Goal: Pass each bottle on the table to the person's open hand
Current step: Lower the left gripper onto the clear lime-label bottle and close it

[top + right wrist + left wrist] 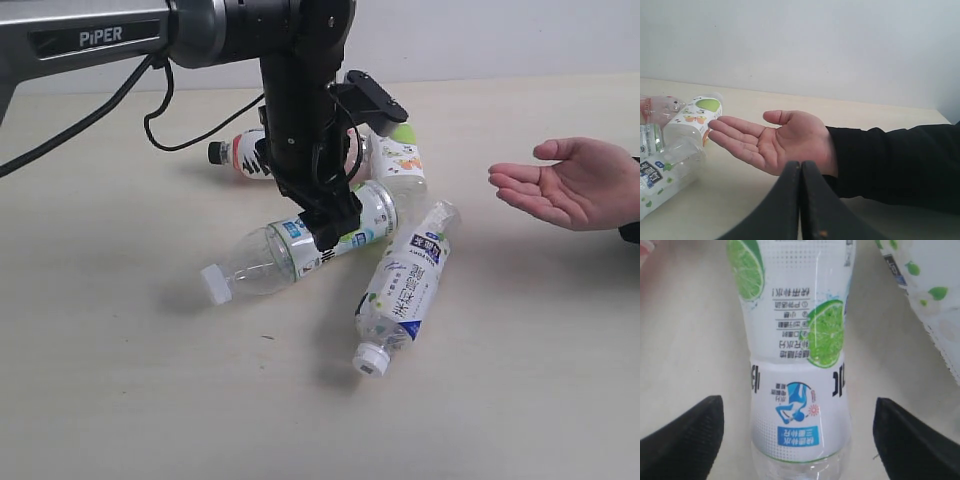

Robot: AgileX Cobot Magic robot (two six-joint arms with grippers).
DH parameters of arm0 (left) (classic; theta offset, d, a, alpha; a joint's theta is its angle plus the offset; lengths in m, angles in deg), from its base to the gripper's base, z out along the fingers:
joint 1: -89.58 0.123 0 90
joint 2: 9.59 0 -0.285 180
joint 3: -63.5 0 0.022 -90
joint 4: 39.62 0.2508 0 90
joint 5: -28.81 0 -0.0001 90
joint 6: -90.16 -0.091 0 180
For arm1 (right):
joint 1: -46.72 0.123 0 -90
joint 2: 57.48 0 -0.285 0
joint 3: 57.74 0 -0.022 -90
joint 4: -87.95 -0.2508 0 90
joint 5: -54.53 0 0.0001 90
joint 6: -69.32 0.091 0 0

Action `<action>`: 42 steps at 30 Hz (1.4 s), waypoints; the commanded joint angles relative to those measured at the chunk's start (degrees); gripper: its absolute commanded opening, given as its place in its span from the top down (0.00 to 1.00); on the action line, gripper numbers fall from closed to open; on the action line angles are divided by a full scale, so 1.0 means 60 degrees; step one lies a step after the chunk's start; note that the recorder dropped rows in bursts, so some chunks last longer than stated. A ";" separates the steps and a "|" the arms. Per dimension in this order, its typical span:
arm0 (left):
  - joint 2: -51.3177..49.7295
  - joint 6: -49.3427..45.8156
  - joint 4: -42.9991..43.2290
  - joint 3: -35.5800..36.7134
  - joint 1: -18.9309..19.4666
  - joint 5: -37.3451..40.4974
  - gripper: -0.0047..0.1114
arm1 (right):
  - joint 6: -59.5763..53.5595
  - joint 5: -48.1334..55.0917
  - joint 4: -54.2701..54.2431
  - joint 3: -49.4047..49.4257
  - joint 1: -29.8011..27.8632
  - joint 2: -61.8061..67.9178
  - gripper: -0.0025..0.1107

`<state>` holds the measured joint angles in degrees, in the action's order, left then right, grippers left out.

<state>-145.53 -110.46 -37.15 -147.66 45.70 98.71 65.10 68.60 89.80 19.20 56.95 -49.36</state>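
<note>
Four small clear plastic bottles lie on their sides in a cluster on the pale beige wood-grain table (120, 400). The black left gripper (330, 235) hangs low over the green lime-labelled bottle (290, 250). In the exterior view this bottle's long axis runs diagonally, with its white cap toward the left and the near edge and its base toward the far right. The left wrist view shows the gripper's two black fingers (685, 442) spread wide on either side of the label. A strip of table shows between each finger and the bottle, so nothing is grasped.

The blue-labelled bottle (405, 290) lies just to the right, white cap toward the near edge and base angled to the far right. Behind them the pink-red bottle (238, 155) points its black cap left, with most of its body hidden by the arm. The white-labelled bottle (402, 160) is partly covered by the wrist hardware, and which way its cap faces is hard to make out.

At the right, well apart from the bottles, the person's bare open hand (570, 185) is held palm up, fingers toward the cluster. Its black sleeve is cut off by the frame edge. The right gripper (800, 200), out of sight in the exterior view, faces that palm with its black fingers pressed together on nothing.
</note>
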 commanded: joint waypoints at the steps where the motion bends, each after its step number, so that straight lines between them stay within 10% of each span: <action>1: 0.0022 0.0006 -0.0020 -0.0070 -0.0020 0.0010 0.29 | -0.0034 -0.0075 -0.0008 0.0046 -0.0041 -0.0056 0.98; 29: -0.0931 0.0031 0.0254 -0.0009 -0.0003 -0.0450 0.30 | -0.0034 -0.0075 -0.0008 0.0046 -0.0041 -0.0056 0.98; 39: -0.0931 0.0268 0.0254 -0.0009 -0.0003 -0.0060 0.93 | -0.0034 -0.0075 -0.0008 0.0046 -0.0041 -0.0056 0.98; 42: -0.0913 0.0268 0.0311 -0.0009 -0.0003 0.0010 0.96 | -0.0034 -0.0075 -0.0008 0.0046 -0.0041 -0.0056 0.98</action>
<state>-151.38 -109.43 -35.93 -147.66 45.70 97.85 65.10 68.60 89.80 19.20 56.95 -49.36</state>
